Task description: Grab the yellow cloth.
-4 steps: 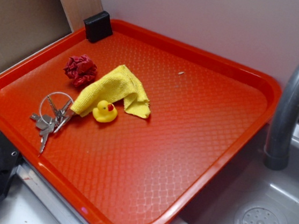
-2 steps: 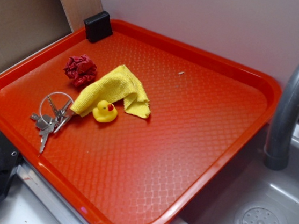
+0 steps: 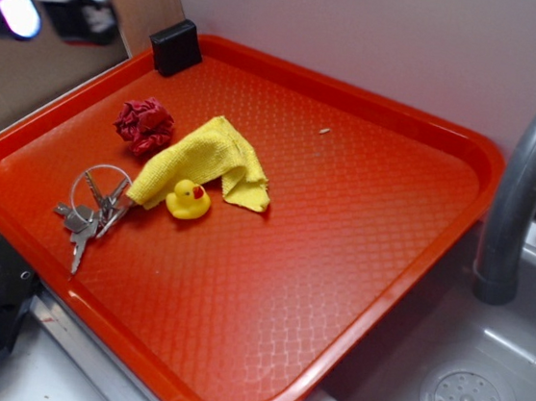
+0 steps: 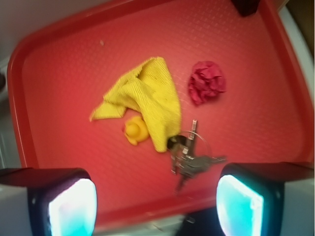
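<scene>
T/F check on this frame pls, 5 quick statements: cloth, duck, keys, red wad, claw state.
1. The yellow cloth lies on the red tray. True.
2. The claw is shut on the cloth. False: it hangs above the tray with jaws apart, holding nothing.
3. The rubber duck sits right against the cloth. True.
4. The keys are in the sink. False: they lie on the tray, by one end of the cloth.
5. The dark red wad sits on top of the cloth. False: it lies beside it on the tray.
</scene>
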